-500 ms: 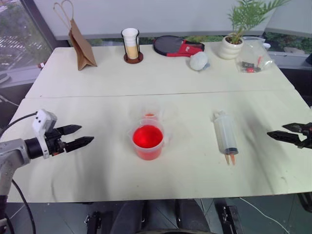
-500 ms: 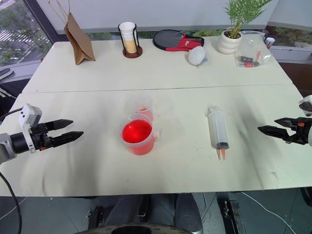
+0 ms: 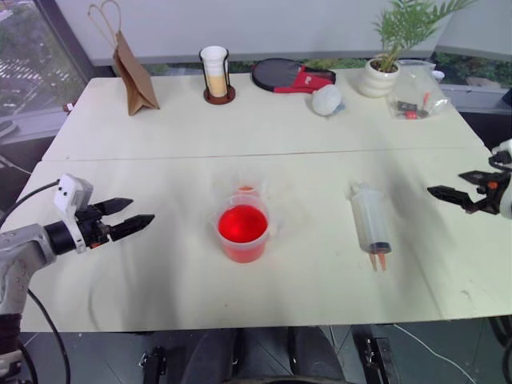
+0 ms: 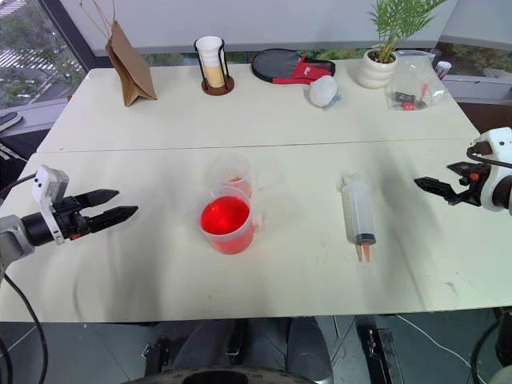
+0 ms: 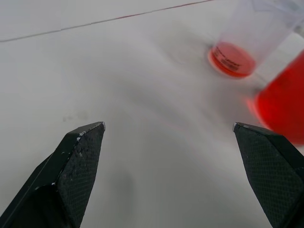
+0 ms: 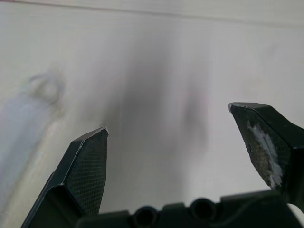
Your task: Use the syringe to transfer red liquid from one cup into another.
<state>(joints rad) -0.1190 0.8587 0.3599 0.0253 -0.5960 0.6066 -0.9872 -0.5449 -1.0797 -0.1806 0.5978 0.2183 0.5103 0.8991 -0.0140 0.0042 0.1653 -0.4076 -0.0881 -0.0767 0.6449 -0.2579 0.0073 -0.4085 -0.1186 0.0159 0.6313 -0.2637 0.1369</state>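
Both claws apart, syringe [image 3: 370, 222] untouched.

Syringe [image 4: 357, 210] flat on table [image 4: 304, 120], orange tip toward me. Beaker [image 4: 226, 219] w/ red liquid [image 4: 224, 215], small cup [image 4: 233, 177] behind. My left gripper [image 4: 112, 206] & right gripper [image 4: 428, 186] both spread, empty.
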